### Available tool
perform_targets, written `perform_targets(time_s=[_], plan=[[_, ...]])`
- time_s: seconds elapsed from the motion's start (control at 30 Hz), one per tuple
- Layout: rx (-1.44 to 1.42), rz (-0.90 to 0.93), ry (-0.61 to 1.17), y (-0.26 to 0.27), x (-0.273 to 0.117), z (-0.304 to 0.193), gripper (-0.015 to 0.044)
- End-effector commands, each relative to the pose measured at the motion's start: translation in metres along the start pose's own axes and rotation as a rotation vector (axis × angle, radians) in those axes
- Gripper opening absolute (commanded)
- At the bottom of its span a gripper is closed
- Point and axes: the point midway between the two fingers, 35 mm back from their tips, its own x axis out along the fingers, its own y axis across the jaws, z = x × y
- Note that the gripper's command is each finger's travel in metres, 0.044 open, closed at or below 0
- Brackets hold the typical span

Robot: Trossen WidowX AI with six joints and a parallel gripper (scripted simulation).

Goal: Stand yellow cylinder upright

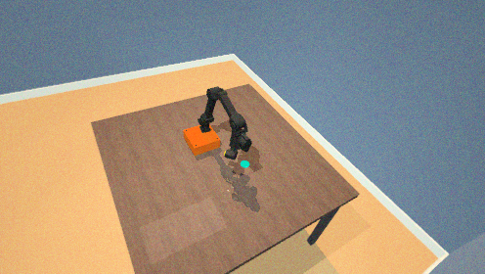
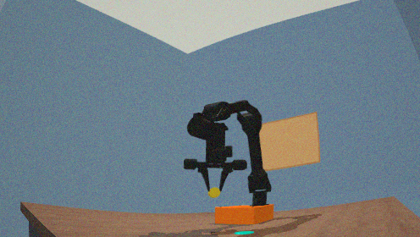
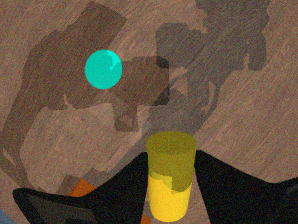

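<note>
Okay, cyan circle [image 1: 244,164] [image 2: 244,233] [image 3: 103,69] is at about 4 o'clock from the tool [image 1: 230,154] [image 2: 215,190] [image 3: 170,157] in the top view, about 11 o'clock in the wrist view, near but not under it. Tool is gripping the yellow cylinder [image 1: 225,154] [image 2: 214,192] [image 3: 170,175], fingers either side, held above the bench [image 1: 112,147] [image 2: 85,220] [image 3: 260,125].

Long axis: cylinder looks about level. Exterior view gets it end-on, just a round face; wrist view has it running 12 to 6 o'clock between the fingers. Fingers point down, so it isn't upright relative to the bench. Only one arm [image 1: 209,105] [image 2: 254,144], so no choice of side.

Coming move, my read: carry over the circle, tip the wrist a quarter turn so the axis goes vertical, then lower. Grasp is done, placing isn't.

Other stuff: orange box [image 1: 200,139] [image 2: 237,215] [image 3: 82,187] under the arm, about 10 o'clock from the tool in the top view, so on the side away from the circle. Nothing seen standing between cylinder and circle. Main risk is probably a short tilt: bottom edge lands first and it rolls or topples on release.
</note>
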Motion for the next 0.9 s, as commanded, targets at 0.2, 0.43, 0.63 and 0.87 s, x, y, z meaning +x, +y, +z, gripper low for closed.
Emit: perform_targets(time_s=[0.2,0.43,0.63,0.87], plan=[[-0.118,0.009,-0.004,0.019,-0.002,0.019,0.0105],[-0.201,0.013,-0.007,0.034,-0.003,0.031,0.0105],[-0.273,0.016,-0.009,0.047,-0.004,0.041,0.0105],[-0.356,0.019,-0.011,0.064,-0.006,0.052,0.0105]])
